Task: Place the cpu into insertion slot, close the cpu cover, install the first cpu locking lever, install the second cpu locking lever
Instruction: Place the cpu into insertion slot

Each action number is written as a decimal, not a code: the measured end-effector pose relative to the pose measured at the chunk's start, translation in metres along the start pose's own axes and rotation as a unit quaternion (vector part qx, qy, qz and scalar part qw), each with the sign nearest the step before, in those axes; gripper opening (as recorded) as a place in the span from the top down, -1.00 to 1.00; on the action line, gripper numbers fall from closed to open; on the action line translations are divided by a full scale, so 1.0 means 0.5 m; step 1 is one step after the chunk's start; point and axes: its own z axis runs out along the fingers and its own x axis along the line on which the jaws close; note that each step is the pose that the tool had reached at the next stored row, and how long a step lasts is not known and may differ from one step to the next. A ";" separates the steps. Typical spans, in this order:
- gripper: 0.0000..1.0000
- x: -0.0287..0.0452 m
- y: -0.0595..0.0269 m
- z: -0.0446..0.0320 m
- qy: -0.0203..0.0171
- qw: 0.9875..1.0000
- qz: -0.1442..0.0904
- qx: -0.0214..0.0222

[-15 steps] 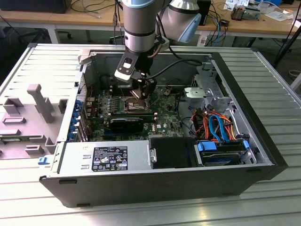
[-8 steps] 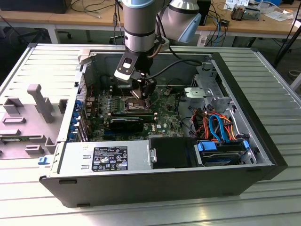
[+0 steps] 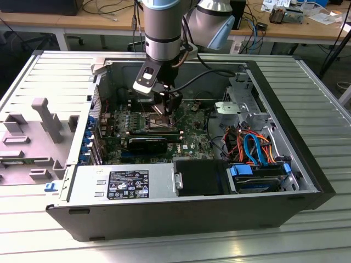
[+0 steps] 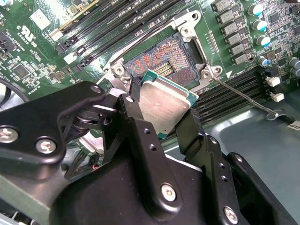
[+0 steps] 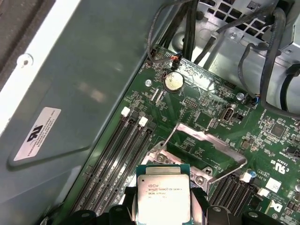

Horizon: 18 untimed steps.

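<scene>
In both wrist views my gripper [image 4: 161, 101] [image 5: 164, 202] is shut on the cpu [image 4: 165, 107] [image 5: 163, 191], a flat square chip with a grey metal top, its black fingers [image 4: 138, 117] pressing two opposite edges. The chip hangs slightly tilted, close above the near edge of the insertion slot [image 4: 159, 61], whose contact field lies bare inside a silvery rim. Beyond the socket, the cpu cover [image 5: 211, 140] stands swung open. A thin wire locking lever [image 4: 239, 96] sticks out beside the socket, unlatched. In the exterior view the gripper [image 3: 164, 108] is low inside the open computer case, over the motherboard.
Long black memory slots [image 5: 119, 154] run alongside the socket. A black fan shroud [image 3: 200, 176], a grey power supply [image 3: 123, 183] and orange and blue cables [image 3: 255, 145] fill the case's near side. Case walls [image 3: 285, 104] surround the board. A grey fixture [image 3: 46, 118] stands at the exterior view's left.
</scene>
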 end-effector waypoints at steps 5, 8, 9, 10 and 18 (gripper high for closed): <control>-0.09 0.000 0.000 0.001 0.000 1.000 0.011 0.000; -0.09 0.000 0.000 0.001 0.000 1.000 0.012 0.000; -0.09 0.000 0.000 0.001 -0.001 1.000 0.013 0.000; -0.09 0.000 0.000 0.001 -0.001 1.000 0.014 0.000; -0.09 0.000 0.000 0.002 -0.001 1.000 0.019 0.000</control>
